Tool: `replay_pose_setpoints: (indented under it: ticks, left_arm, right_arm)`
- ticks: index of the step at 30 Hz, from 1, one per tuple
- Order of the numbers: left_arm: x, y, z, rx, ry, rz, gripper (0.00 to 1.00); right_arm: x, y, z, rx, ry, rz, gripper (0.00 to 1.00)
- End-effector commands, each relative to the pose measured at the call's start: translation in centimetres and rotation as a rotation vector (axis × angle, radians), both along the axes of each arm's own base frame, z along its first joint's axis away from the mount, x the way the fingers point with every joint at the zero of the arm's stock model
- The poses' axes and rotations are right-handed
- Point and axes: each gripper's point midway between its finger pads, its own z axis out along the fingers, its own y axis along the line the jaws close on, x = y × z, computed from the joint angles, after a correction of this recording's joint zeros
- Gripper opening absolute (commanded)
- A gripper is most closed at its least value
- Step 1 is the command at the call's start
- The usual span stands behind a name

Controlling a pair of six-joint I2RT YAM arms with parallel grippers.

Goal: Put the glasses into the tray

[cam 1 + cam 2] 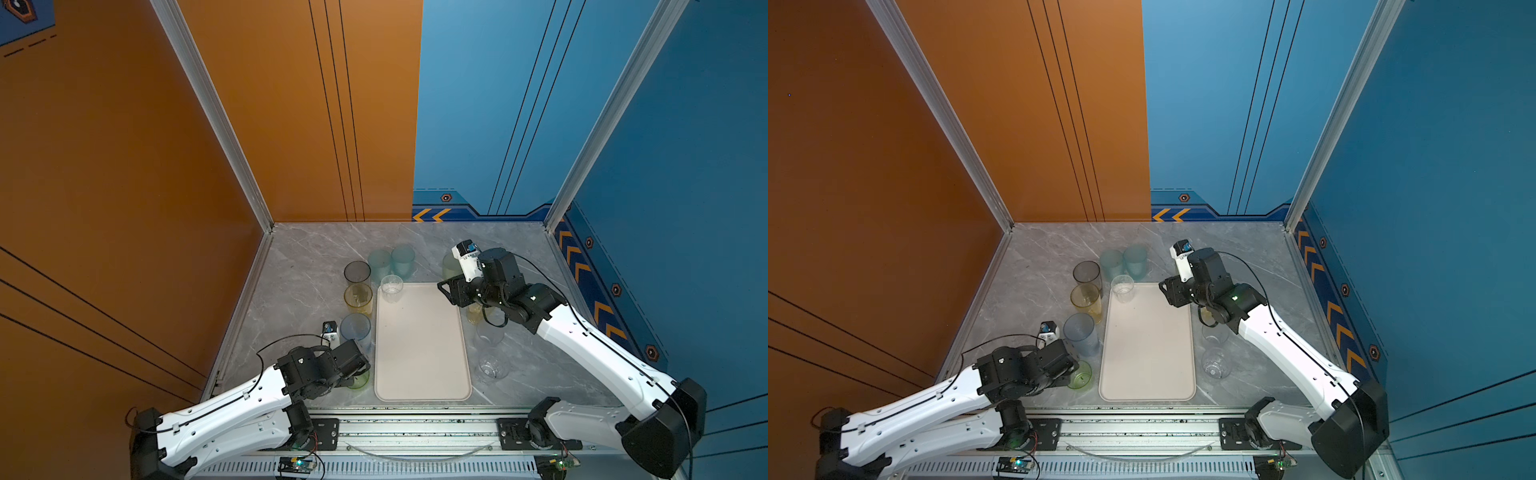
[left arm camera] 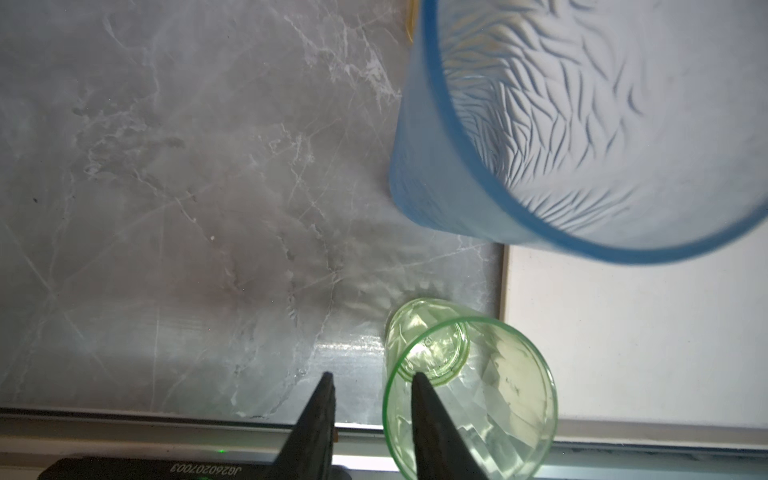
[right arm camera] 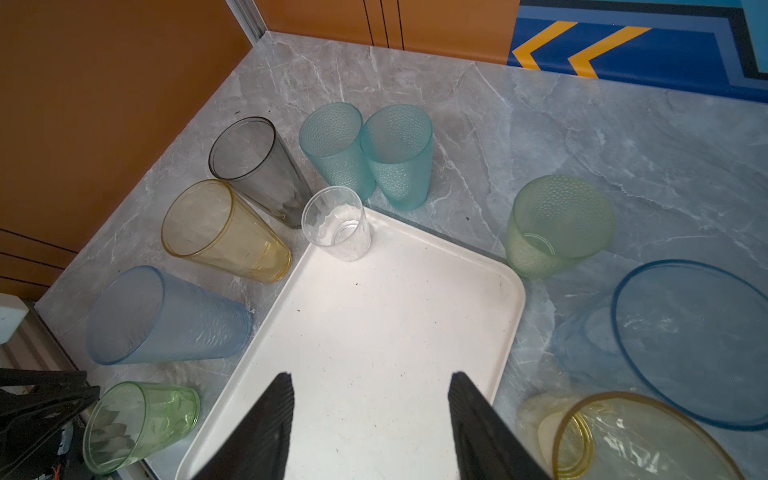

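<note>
Both top views: a cream tray (image 1: 419, 353) (image 1: 1146, 353) lies lengthwise in the middle of a grey marble table (image 1: 299, 266); a clear glass (image 1: 391, 286) (image 1: 1122, 286) stands in its far left corner; a grey glass (image 1: 357, 272), a yellow glass (image 1: 358, 297) and a light blue glass (image 1: 355, 328) stand in a row on the table just left of the tray; the left arm (image 1: 232, 399) reaches a short green glass (image 1: 360, 380) (image 1: 1080, 376) beside the tray's near left corner; the right arm (image 1: 594, 349) hangs over the far right corner. Left wrist view: the left gripper (image 2: 372, 375) has its fingers apart, one inside the mouth of the green glass (image 2: 498, 395), the other outside, the rim between them and not pinched; the light blue glass (image 2: 540, 124) stands near, beside the tray (image 2: 644, 332). Right wrist view: the right gripper (image 3: 370, 375) hangs with fingers wide apart above the bare floor of the tray (image 3: 374, 332); the clear glass (image 3: 336, 224) sits in the tray's corner; two teal glasses (image 3: 399, 153) stand side by side on the table behind it.
</note>
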Motion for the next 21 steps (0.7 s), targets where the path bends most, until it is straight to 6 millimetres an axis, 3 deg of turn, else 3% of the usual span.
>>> replay_pose_setpoints:
  ticks: [1, 21]
  left_arm:
    - [-0.4, 0.0, -0.4, -0.028, 0.026, 0.019, 0.32]
    - [-1.0, -0.6, -2.1, -0.014, 0.092, -0.007, 0.28]
  right_arm:
    - [-0.1, 0.6, -0.5, 0.014, 0.017, 0.011, 0.58]
    - [-0.4, 0.6, -1.1, 0.005, 0.027, 0.011, 0.58]
